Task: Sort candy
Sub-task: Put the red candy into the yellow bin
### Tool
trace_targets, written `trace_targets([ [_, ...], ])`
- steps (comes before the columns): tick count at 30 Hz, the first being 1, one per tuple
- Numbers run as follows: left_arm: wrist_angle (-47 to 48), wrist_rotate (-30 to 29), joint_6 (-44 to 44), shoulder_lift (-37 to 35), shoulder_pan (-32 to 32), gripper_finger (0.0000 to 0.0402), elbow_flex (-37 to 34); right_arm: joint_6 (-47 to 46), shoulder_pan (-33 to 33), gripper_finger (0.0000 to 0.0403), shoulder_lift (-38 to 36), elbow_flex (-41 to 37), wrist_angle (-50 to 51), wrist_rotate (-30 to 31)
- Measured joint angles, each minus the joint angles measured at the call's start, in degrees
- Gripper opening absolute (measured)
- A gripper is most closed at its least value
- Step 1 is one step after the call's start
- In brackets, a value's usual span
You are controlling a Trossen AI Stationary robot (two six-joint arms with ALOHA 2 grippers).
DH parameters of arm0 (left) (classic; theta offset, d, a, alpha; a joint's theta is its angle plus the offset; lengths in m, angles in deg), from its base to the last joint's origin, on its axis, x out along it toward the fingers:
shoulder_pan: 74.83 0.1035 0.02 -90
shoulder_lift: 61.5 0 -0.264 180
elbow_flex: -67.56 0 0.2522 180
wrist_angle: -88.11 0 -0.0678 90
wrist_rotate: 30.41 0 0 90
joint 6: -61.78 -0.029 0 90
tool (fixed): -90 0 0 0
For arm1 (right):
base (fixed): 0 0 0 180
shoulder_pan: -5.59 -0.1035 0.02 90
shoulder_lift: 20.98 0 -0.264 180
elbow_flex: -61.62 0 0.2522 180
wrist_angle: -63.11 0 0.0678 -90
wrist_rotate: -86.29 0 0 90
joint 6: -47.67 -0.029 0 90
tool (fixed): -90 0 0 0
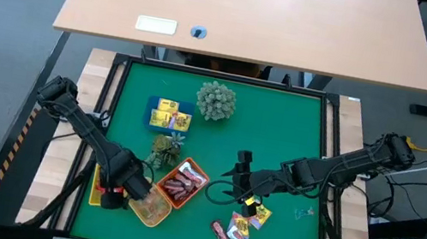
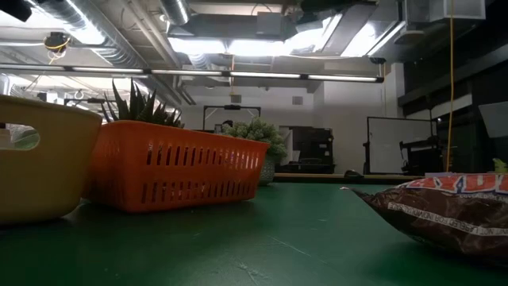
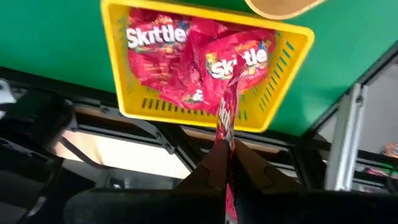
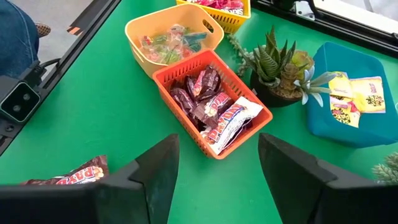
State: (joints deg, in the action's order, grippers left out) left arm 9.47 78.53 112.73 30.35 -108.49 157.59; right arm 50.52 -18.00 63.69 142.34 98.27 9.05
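Note:
My left gripper [image 3: 227,167] is shut on a red Skittles packet [image 3: 227,115] over the yellow tray [image 3: 186,113], which holds more red packets. In the high view it [image 1: 114,193] is at the table's near left. My right gripper [image 4: 217,177] is open and empty above the green mat, near loose candy [image 1: 244,224]: yellow packets, red-and-white pieces and a dark brown bar [image 1: 219,233]. The orange tray [image 4: 214,106] holds brown bars. The pale yellow tray [image 4: 171,40] holds clear pieces. The blue tray [image 4: 348,102] holds yellow packets. My left gripper pinches one narrow end of the red packet [image 3: 226,138] between its two fingers. The fingers come from above, pointing down. The packet hangs long and narrow below them over the yellow tray. Whether its lower end touches the packets in the tray, I cannot tell.
A spiky succulent in a pot [image 1: 165,148] stands between the blue and orange trays, and a pale green plant ball [image 1: 216,101] stands at the far middle. A brown bar [image 2: 444,210] lies close to the low camera. A small clear piece [image 1: 302,212] lies at the right.

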Motion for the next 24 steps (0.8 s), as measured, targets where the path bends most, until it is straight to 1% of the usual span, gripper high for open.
trace_targets([
  [3, 0.2, -3.8, 2.0, 0.0, -0.6, 0.0006, 0.0, 0.0, 0.0, 0.0221, 0.0, 0.0, 0.0, -0.1],
  [7, 2.7, -13.0, 9.7, 0.0, -1.4, 0.0031, 0.0, 0.0, 0.0, 0.0221, 0.0, 0.0, 0.0, -0.1],
  [8, 2.6, -14.0, 10.6, 0.0, -1.4, 0.0037, -0.1, 0.0, 0.0, 0.0221, 0.0, 0.0, 0.0, -0.1],
  [10, 2.4, -13.4, 11.8, 0.0, -1.2, 0.0046, -0.1, 0.0, 0.0, 0.0221, 0.0, 0.0, 0.0, -0.1],
  [13, 2.5, -9.4, 11.6, 0.0, -1.4, 0.0052, -0.2, 0.0, 0.0, 0.0221, 0.0, 0.0, 0.0, -0.1],
  [15, 2.4, -7.7, 11.6, 0.0, -1.5, 0.0052, -0.2, 0.0, 0.0, 0.0221, 0.0, 0.0, 0.0, -0.1],
  [24, 2.3, -7.6, 11.5, 0.0, -1.4, 0.0053, -0.2, 0.0, 0.0, 0.0221, 0.0, 0.0, 0.3, -0.1],
])
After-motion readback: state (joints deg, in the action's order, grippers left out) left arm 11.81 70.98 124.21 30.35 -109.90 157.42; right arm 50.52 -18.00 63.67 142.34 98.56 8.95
